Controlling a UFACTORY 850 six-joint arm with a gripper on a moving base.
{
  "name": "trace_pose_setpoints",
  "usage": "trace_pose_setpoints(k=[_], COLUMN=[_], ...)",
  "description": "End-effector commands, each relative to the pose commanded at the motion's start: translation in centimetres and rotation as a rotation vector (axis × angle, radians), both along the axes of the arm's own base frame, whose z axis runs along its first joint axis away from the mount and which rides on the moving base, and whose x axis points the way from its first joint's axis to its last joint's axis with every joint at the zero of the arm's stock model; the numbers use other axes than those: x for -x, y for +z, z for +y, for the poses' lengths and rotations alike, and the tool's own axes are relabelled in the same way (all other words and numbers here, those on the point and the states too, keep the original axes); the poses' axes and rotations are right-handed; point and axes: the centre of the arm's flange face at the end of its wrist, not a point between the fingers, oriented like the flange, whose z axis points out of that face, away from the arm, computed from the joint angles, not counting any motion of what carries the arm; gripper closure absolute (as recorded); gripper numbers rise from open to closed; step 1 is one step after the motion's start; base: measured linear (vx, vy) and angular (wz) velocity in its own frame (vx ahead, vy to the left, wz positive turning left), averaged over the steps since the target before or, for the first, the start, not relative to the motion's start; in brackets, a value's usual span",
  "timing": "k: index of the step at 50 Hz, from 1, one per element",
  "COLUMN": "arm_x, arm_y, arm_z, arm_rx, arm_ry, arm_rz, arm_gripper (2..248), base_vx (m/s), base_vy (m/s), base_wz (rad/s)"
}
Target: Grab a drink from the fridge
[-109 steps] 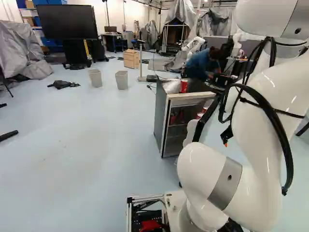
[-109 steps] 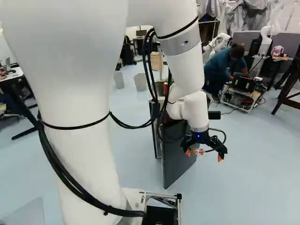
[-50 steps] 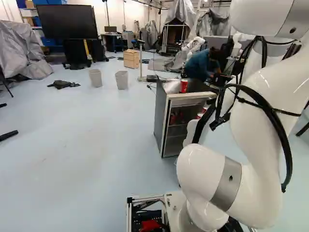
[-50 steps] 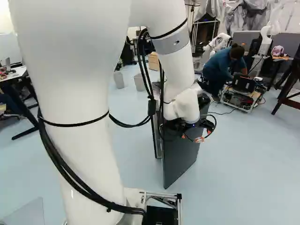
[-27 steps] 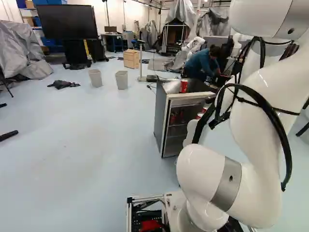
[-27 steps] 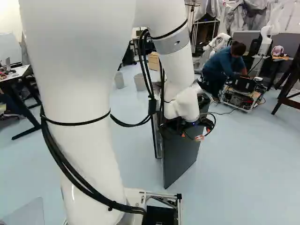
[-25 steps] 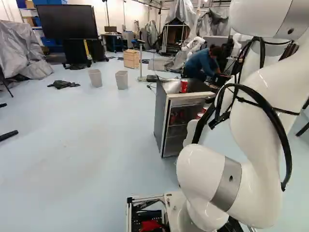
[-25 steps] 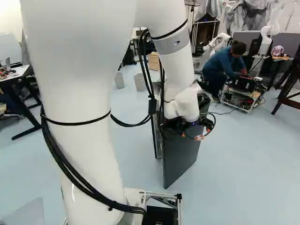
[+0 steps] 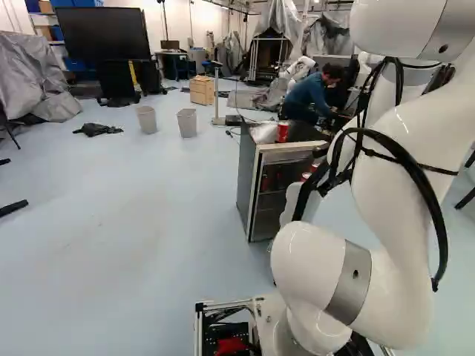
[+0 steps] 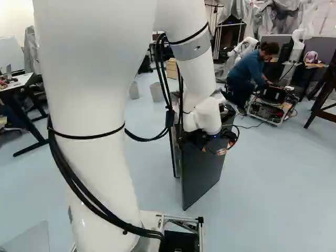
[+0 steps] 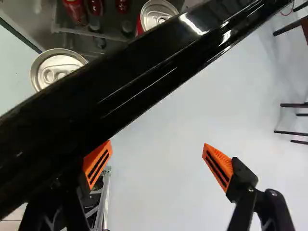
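My gripper (image 10: 213, 149) is at the outer face of the opened fridge door (image 10: 202, 176), near its upper part. In the wrist view the gripper (image 11: 158, 163) is open, pads far apart, nothing between them. The door's glossy black edge (image 11: 144, 72) crosses ahead of it and partly covers one finger; whether they touch I cannot tell. Beyond that edge stand a silver-topped can (image 11: 57, 70) and a red can (image 11: 155, 15) on the door's inner side. Red drinks (image 11: 75, 10) sit on a shelf inside the fridge (image 9: 249, 174). Another red can (image 9: 283, 132) stands on top.
Two grey bins (image 9: 187, 123) and a wooden drawer unit (image 9: 201, 90) stand beyond the fridge. At the right of the right base view is a low cart (image 10: 270, 107) with equipment. Another robot (image 10: 243, 49) is farther back. A desk (image 10: 18, 89) stands at the left.
Over about two seconds my arm has swung the gripper left in the right base view, against or close beside the door. Lately the arm has crept farther left, and the door has shifted very slightly.
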Motion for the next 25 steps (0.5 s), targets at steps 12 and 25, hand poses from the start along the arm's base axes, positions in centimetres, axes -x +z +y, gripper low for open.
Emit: trace_pose_setpoints(k=[12,25], arm_x=[-0.6,-1.2], arm_y=[0.0,0.0], arm_z=[0.6,1.2], arm_rx=[0.0,0.001], arm_ry=[0.017,0.037], arm_rz=[0.0,-0.001], arm_gripper=[3,3], base_vx=[0.0,0.0], base_vy=[0.0,0.0], base_wz=[0.0,0.0])
